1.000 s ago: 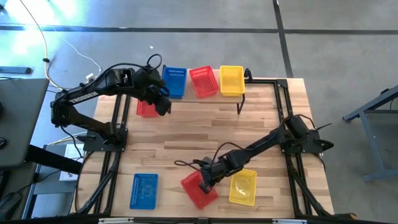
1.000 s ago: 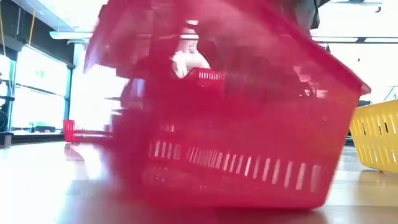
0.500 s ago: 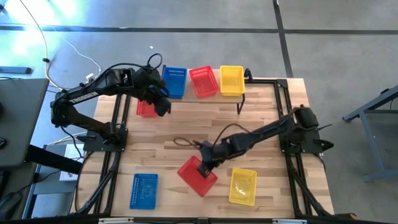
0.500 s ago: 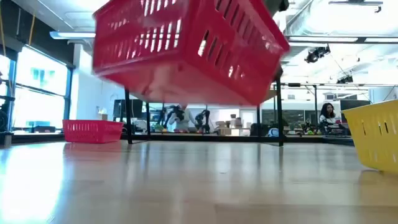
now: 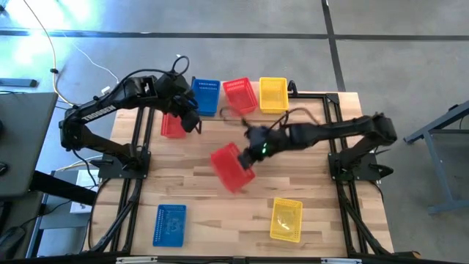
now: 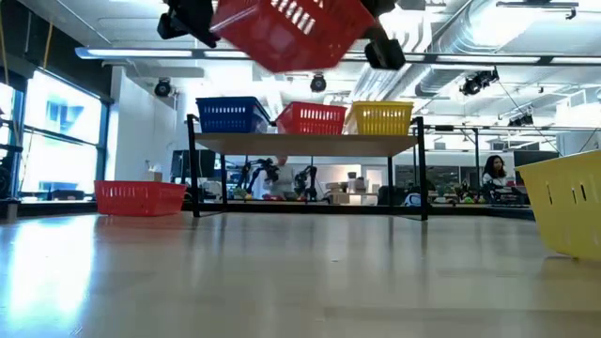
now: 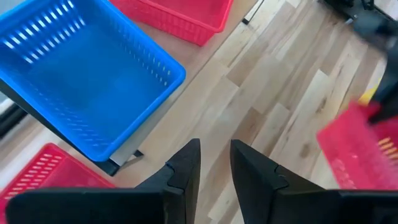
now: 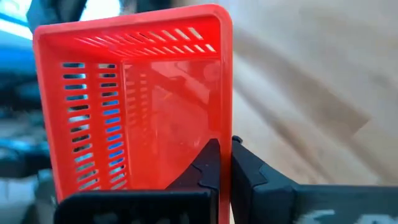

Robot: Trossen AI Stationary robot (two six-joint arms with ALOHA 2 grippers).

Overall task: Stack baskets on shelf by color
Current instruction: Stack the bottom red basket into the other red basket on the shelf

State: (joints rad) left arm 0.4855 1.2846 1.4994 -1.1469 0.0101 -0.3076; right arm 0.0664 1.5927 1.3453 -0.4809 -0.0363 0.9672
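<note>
My right gripper [image 5: 256,152] is shut on a red basket [image 5: 233,167], held high over the middle of the table; it also shows in the low view [image 6: 282,28]. The shelf [image 6: 305,143] stands at the far edge and carries a blue basket [image 5: 206,95], a red basket [image 5: 239,95] and a yellow basket [image 5: 273,94], each resting on its bottom. My left gripper [image 5: 194,125] hovers by the shelf's left end, fingers a little apart and empty [image 7: 216,149]. Another red basket [image 5: 172,128] sits on the table under it. My right gripper pinches one side wall of the red basket at its rim [image 8: 226,134], one finger inside the basket and one outside. The fingers lie along the wall, and the basket reaches away from them. The basket is lifted clear of the table and tilted.
A blue basket [image 5: 169,224] lies at the near left of the table and a yellow basket [image 5: 286,218] at the near right, the yellow one also in the low view [image 6: 563,211]. The shelf's black legs [image 5: 282,126] stand on the tabletop.
My right gripper has carried the red basket from the table's near edge up and toward the far edge and the shelf. The basket, on the table a second ago, is lifted clear and tilted.
</note>
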